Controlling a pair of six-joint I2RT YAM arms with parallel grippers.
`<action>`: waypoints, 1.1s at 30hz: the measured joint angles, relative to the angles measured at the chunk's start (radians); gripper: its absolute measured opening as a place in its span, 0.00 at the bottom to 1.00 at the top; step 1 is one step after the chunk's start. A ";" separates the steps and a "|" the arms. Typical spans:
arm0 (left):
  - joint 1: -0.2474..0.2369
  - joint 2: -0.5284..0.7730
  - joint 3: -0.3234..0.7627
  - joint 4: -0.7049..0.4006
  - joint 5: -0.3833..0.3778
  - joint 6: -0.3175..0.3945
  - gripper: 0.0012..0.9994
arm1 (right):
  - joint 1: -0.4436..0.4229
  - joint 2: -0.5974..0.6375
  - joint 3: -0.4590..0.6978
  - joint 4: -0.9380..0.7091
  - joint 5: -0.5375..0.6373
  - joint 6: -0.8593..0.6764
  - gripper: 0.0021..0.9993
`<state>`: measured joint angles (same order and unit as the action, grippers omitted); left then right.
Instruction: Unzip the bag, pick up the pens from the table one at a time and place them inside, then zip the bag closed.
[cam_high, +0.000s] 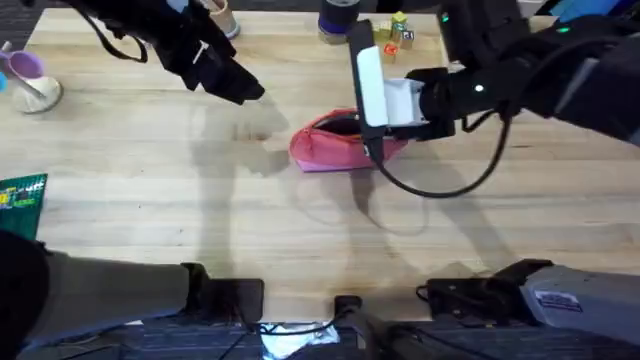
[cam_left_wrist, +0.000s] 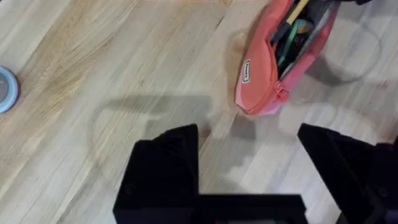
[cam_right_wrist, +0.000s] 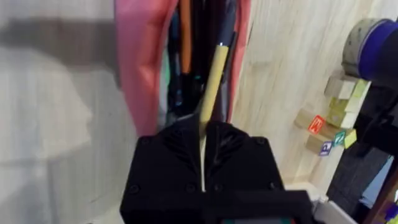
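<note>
Pink bag (cam_high: 335, 146) lies mid-table (cam_high: 150, 210), zip open, pens and other bits visible inside. My right gripper (cam_right_wrist: 203, 134) is clamped on the yellow pen (cam_right_wrist: 211, 81), its far end poked into the bag's mouth. My left gripper (cam_left_wrist: 249, 155) hangs empty, fingers spread, above bare wood just beside the bag's zip-pull end

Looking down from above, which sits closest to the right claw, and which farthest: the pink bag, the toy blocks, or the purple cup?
From the right gripper, in the overhead view:
1. Pink bag, directly under it, open.
2. Toy blocks, at the table's far edge.
3. Purple cup, near the far left corner.
</note>
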<state>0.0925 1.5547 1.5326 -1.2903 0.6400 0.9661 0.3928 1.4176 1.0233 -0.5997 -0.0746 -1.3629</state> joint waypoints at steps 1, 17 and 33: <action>0.000 0.000 0.000 0.000 0.000 0.000 1.00 | 0.004 0.012 0.000 0.014 0.000 -0.003 0.03; 0.000 0.000 0.000 0.000 0.000 0.000 1.00 | 0.164 0.138 0.000 0.139 0.011 -0.007 0.03; 0.000 0.000 0.000 0.000 0.000 0.000 1.00 | 0.176 0.138 0.000 0.154 0.011 -0.006 0.67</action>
<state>0.0925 1.5547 1.5326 -1.2900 0.6403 0.9661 0.5686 1.5554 1.0233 -0.4454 -0.0635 -1.3693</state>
